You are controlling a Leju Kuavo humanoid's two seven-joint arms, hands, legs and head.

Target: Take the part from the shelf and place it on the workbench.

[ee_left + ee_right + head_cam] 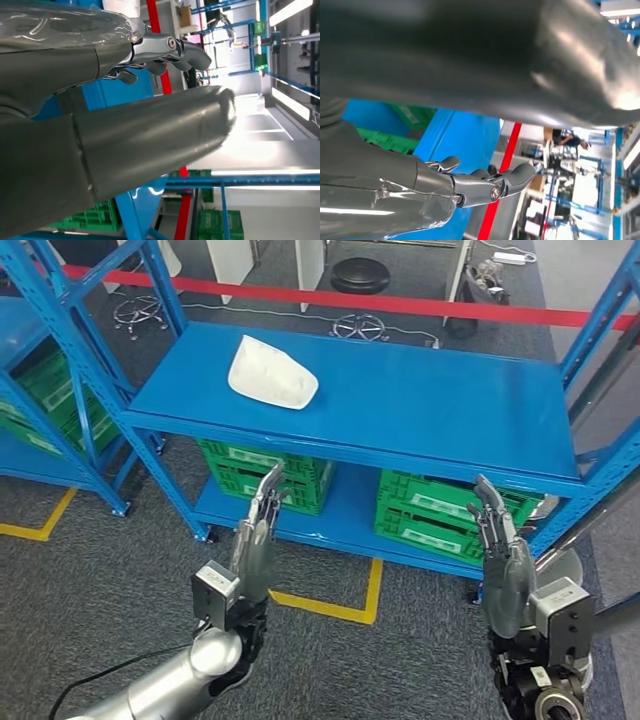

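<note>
White part (272, 373) on blue shelf (423, 400), left hand (256, 540) and right hand (502, 555) open, empty

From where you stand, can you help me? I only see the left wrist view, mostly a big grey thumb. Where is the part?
Observer: The white part lies on the top of the blue shelf, toward its left end.
Operator: Is the hand holding anything?
Observer: No. The left hand is raised in front of the shelf, fingers straight, nothing in it.
Operator: And the other hand?
Observer: The right hand is raised too, also holding nothing, farther from the part.
</note>
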